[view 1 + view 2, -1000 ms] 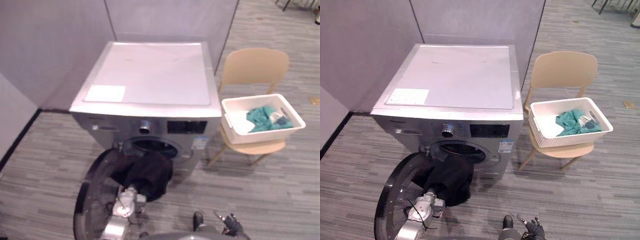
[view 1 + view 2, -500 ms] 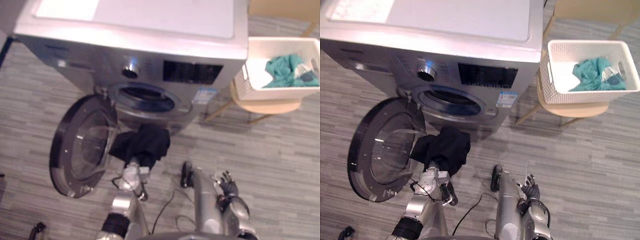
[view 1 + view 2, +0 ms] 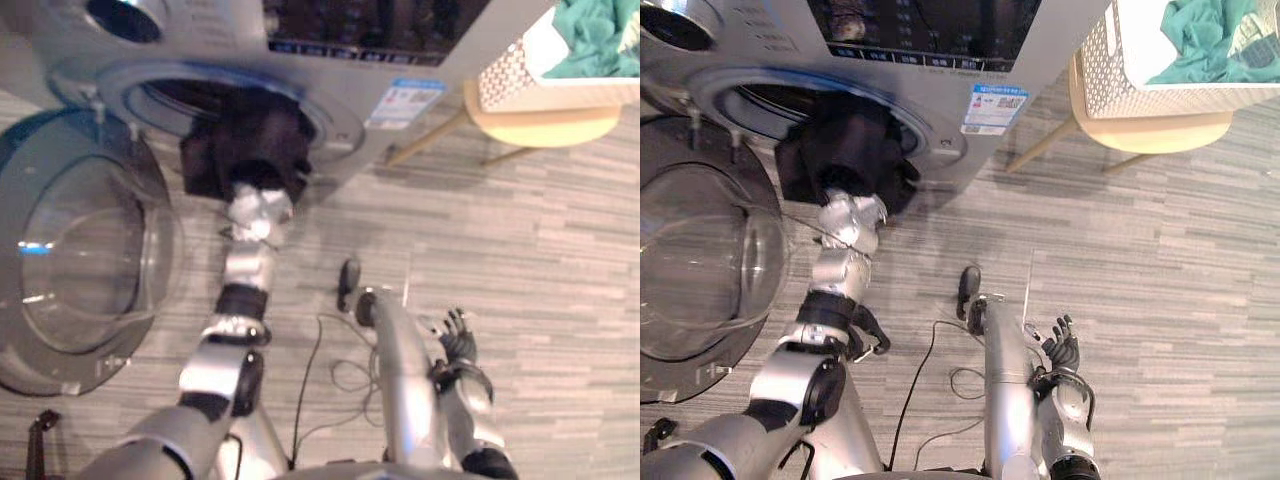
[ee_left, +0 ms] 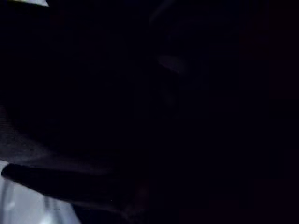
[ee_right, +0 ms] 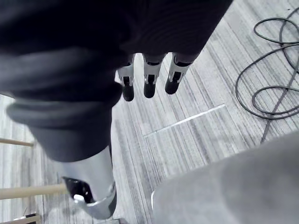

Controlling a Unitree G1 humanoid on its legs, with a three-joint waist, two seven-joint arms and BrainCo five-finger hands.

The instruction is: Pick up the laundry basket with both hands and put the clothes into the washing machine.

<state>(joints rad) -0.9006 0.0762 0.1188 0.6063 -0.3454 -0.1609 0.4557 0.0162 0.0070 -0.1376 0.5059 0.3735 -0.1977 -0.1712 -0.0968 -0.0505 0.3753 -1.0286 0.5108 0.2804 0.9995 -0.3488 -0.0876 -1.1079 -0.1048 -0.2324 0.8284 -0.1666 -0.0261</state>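
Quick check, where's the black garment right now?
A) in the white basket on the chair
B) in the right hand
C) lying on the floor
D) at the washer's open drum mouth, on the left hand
D: the black garment bunches in the door opening of the washing machine, right above the left hand. The right hand hangs open over the floor, and the white basket holds teal clothes.

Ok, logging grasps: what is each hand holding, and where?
Left hand is at the lower end of the black garment; it holds the garment. Right hand holds nothing.
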